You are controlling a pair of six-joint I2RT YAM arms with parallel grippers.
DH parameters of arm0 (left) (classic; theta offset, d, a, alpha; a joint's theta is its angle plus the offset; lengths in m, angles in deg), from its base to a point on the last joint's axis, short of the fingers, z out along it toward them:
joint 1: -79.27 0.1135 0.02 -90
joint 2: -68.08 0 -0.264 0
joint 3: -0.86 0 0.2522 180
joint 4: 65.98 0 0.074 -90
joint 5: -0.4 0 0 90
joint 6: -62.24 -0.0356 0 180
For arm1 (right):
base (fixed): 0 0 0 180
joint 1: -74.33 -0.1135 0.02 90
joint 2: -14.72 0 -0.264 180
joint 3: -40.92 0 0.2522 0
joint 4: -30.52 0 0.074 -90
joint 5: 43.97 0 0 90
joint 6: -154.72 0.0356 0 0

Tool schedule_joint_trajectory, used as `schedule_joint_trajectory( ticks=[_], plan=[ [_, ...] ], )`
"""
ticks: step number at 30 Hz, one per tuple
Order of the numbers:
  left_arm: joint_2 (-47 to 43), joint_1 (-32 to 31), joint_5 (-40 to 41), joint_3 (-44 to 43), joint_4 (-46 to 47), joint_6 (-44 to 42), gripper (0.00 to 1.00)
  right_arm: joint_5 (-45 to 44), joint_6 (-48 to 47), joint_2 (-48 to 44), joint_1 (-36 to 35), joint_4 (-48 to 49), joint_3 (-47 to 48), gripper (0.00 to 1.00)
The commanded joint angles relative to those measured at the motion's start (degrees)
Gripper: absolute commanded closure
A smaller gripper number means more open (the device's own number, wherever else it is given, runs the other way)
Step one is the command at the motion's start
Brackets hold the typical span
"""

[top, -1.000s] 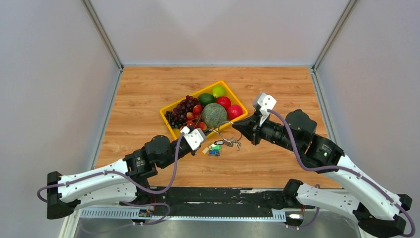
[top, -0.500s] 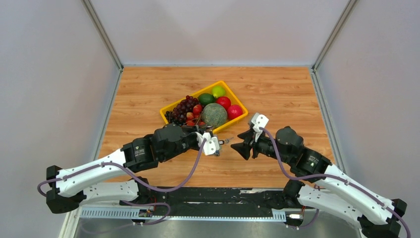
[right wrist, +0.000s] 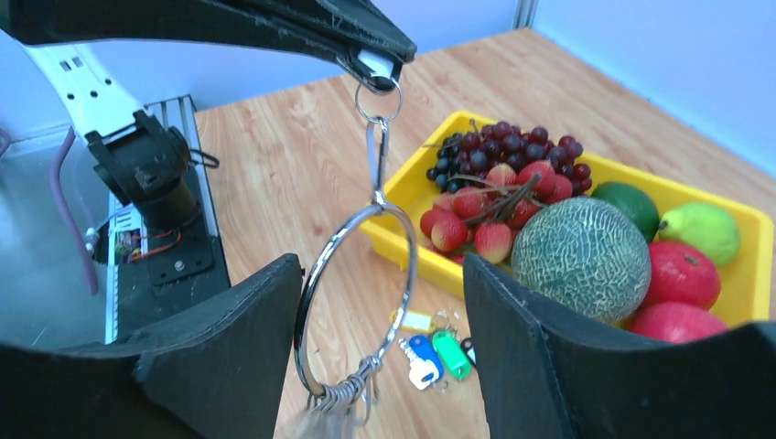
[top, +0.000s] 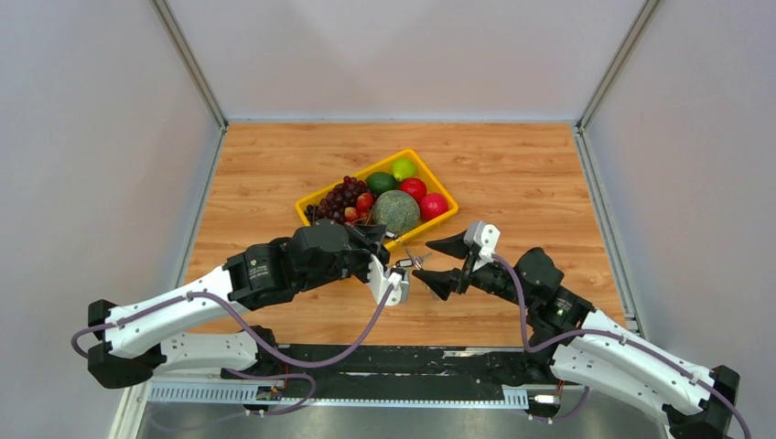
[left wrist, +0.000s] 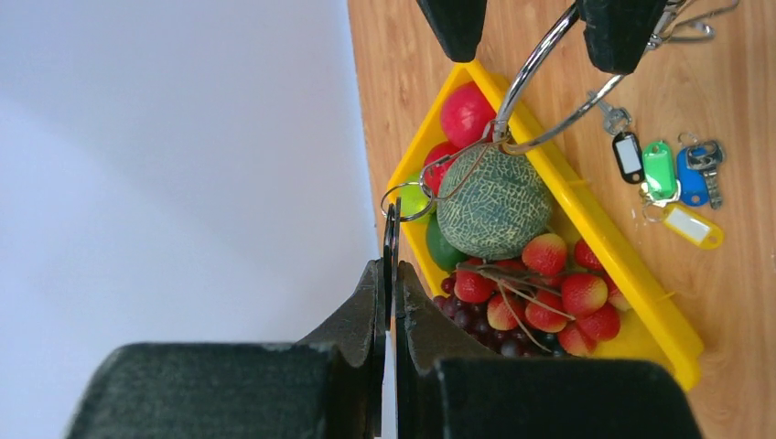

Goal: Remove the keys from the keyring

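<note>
Mid-step: L gripper [left wrist: 392,274] clamped on keyring [right wrist: 305,293] link, near side of yellow tray [right wrist: 723,208]; R gripper [right wrist: 380,265] jaws apart around ring. Next, probably: pinch keys [right wrist: 343,398], slide off.

Your left arm [top: 174,315] and right arm [top: 641,361] show white shells low down and black motor housings higher up, with a lilac cable [top: 522,311] looping along each. There are white camera blocks [top: 482,236] at the wrists. Matte black wedge fingers [right wrist: 549,347] tip the left end effector [left wrist: 392,261] and right end effector [top: 436,263].
</note>
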Motion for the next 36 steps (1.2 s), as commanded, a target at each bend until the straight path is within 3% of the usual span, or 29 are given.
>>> schedule_joint_trajectory(
  ticks=[1,9,21,36],
  plan=[
    [0.4,0.0,-0.2,-1.7,2.5,-7.2,1.00,-0.4,-1.1,-1.7,0.1,11.9,-2.2,0.31],
    [-0.8,0.0,-1.9,2.7,9.0,-12.4,1.00,4.0,-1.9,-1.9,0.0,17.5,-3.7,0.31],
    [-1.9,0.1,-2.1,9.5,19.5,-23.2,1.00,1.8,-5.4,2.5,0.1,22.2,-3.5,0.34],
    [-3.5,0.1,-6.4,10.7,22.4,-25.7,1.00,5.7,-8.2,8.6,0.3,24.7,-3.5,0.36]
  ],
)
